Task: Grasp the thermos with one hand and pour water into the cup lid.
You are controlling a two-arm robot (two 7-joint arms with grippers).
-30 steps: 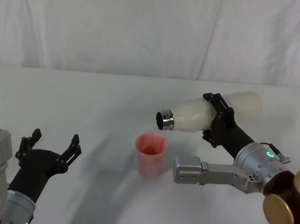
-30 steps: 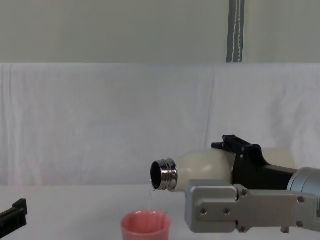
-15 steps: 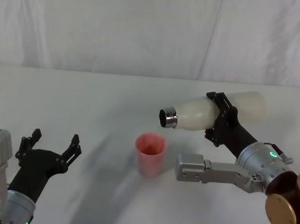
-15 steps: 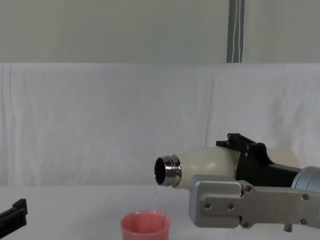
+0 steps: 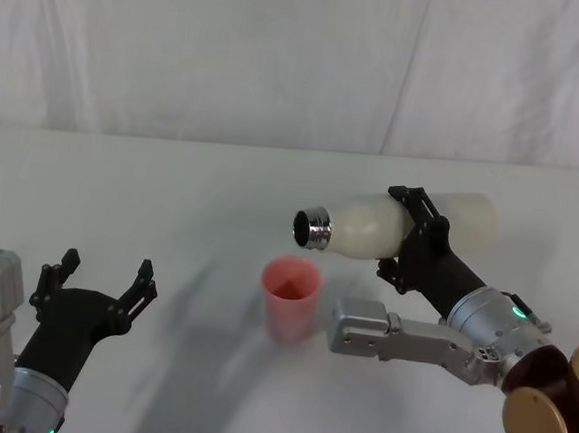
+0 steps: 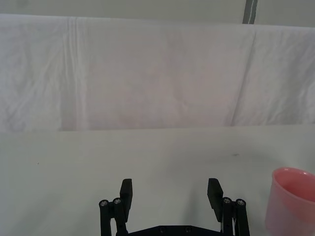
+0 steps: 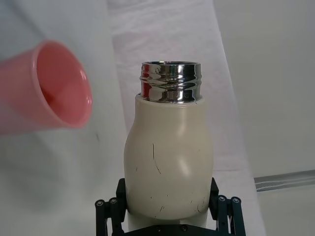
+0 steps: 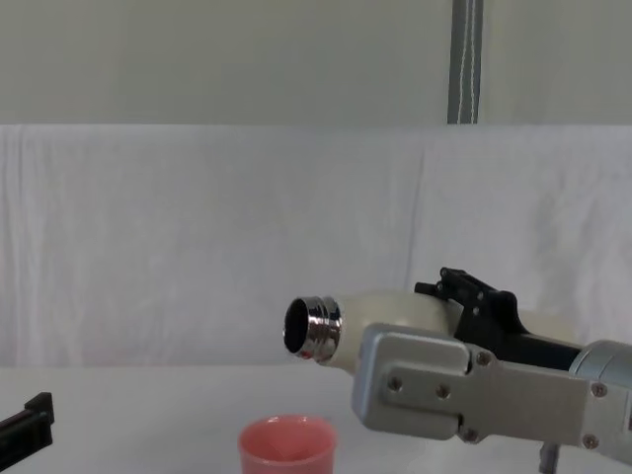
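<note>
My right gripper [image 5: 410, 236] is shut on the cream-white thermos [image 5: 369, 223], holding it nearly level above the table with its steel neck [image 5: 314, 228] toward the left. The neck hangs just above and slightly behind the pink cup lid [image 5: 290, 299], which stands upright on the white table. In the chest view the thermos [image 8: 380, 324] mouth sits above the cup lid [image 8: 287, 445]. The right wrist view has the thermos [image 7: 169, 167] between the black fingers and the cup lid [image 7: 47, 88] off to one side. My left gripper [image 5: 98, 287] rests open at the near left, well clear of the cup lid [image 6: 291, 200].
A white cloth hangs as a backdrop behind the table. A grey vertical pole [image 8: 464, 61] stands behind the backdrop. Open table surface lies left of and behind the cup lid.
The thermos has shifted slightly left and its neck has risen a little, so it lies closer to level. The thin trickle seen under the mouth a second ago is gone. Left arm unmoved.
</note>
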